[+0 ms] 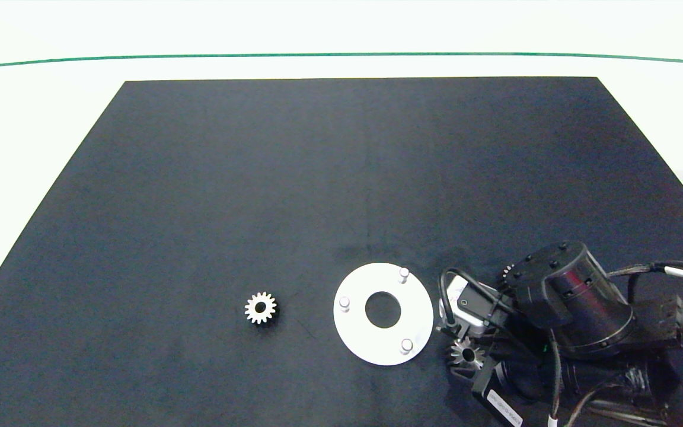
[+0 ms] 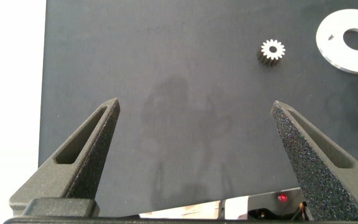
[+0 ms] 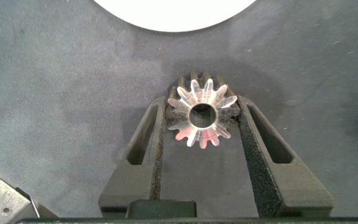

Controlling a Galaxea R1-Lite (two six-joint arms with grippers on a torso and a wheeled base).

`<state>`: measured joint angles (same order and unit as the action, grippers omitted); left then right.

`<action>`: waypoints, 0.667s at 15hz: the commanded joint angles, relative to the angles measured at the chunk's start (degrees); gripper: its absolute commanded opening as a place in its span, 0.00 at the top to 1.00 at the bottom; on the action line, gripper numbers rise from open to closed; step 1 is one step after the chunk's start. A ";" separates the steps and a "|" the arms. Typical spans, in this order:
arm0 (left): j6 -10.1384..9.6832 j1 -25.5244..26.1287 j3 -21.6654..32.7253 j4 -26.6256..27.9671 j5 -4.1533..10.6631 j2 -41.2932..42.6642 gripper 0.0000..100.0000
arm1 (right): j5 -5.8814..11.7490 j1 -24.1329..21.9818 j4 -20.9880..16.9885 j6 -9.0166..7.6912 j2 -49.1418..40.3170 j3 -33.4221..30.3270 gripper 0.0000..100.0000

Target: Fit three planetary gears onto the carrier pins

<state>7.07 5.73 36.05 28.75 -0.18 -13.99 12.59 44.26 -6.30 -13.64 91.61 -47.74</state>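
Mat: a big black mat [image 1: 318, 178] covered the white table [image 1: 33, 118], and a thin green line [image 1: 341, 55] ran across the far side.
Disc: the flat white disc [image 1: 358, 332] lay on the mat with a big round hole in the middle.
Carrier pins: three short pins [image 1: 404, 273] stood up on the disc, and all three were bare (no gear sat on any of them).
Planetary gears: one gear [image 1: 260, 308] lay alone on the mat, well apart from the disc on its left side. A second gear [image 3: 202, 112] sat just beside the disc on its right. A third gear [image 1: 506, 274] peeked out behind the right arm, mostly hidden.
Right gripper: the right gripper [image 3: 202, 124] was low over the mat beside the disc, its two fingers squeezing the second gear between them.
Left gripper: the left gripper [image 2: 194, 130] hung over bare mat with its fingers spread wide, holding nothing, far from the lone gear.
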 commanded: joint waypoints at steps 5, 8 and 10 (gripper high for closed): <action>0.05 -0.02 0.16 0.08 -0.08 0.02 0.00 | 1.12 1.70 -12.33 -1.21 -6.45 -9.65 0.81; 0.05 -0.02 0.08 0.08 -0.08 0.02 0.00 | 3.32 4.34 -19.01 -1.39 -6.18 -16.51 0.81; 0.05 -0.10 0.16 0.08 -0.08 0.02 0.00 | 4.63 6.45 -19.63 -1.39 -4.16 -18.27 0.81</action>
<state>7.07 5.64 36.18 28.66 -0.24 -13.99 16.81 49.34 -25.62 -14.91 86.33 -64.52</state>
